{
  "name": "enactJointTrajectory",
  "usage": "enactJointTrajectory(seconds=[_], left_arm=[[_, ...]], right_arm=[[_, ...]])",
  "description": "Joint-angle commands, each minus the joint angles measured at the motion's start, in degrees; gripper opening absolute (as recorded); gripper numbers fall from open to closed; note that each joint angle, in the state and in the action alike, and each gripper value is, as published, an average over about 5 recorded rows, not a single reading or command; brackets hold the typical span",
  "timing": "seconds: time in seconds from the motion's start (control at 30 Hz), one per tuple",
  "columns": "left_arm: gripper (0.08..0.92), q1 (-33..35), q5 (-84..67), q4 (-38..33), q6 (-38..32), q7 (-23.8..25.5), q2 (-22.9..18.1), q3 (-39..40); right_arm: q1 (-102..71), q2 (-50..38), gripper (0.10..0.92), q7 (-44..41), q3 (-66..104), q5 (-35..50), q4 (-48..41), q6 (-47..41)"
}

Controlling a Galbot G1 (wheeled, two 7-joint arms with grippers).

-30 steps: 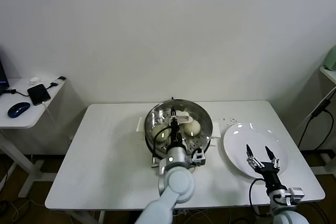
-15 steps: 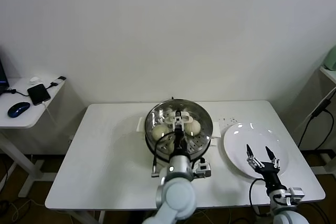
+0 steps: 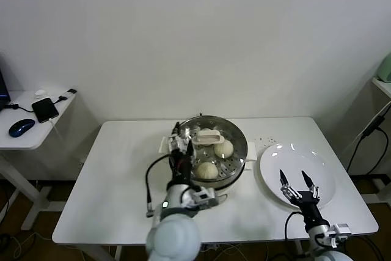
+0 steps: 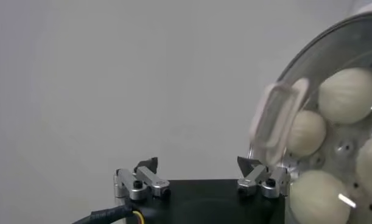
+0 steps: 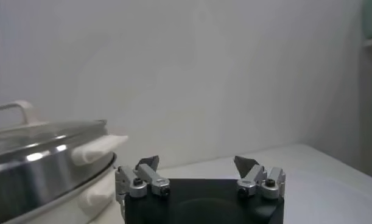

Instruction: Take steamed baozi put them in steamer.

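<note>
Steamed baozi (image 3: 208, 170), pale, round, inside steamer (image 3: 239, 156).

The left gripper (image 4: 198, 173) is seen with its jaws spread wide and nothing held between the fingertips (image 4: 150, 164). Just beyond one fingertip, the steamer (image 4: 332, 49) is covered by a glass lid with a cream handle (image 4: 276, 122). Several steamed baozi (image 4: 350, 94) are visible through the lid.

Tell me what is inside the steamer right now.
Through the glass lid on the steamer, four baozi show on the perforated tray. The lid's handle hides part of one; below the tray is unseen.
</note>
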Motion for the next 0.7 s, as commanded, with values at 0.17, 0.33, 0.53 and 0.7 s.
enactJointTrajectory(seconds=[0.17,0.33,0.53,0.7], left_arm=[[0.823,18.24,-70.80,-2.49,-30.83,-10.40,3.48,-32.46],[0.823,25.76,-74.70,-0.55,-34.87,-11.36,4.31,-32.19],[0.823,30.52,-77.14,-1.79,-26.63,-10.31,4.60,-29.81],[0.823,32.84,-77.71,-4.42,-22.13,-9.19,4.63,-28.40]], right_arm=[[-5.65,1.19,0.823,-1.04,-3.24,-4.51,3.90,2.81],[-7.83,1.99,0.823,-0.24,-4.85,-4.58,3.86,4.33],[-9.75,2.36,0.823,1.23,-5.02,-4.45,5.26,4.24],[-13.35,1.85,0.823,3.29,-4.26,-5.22,10.69,1.14]])
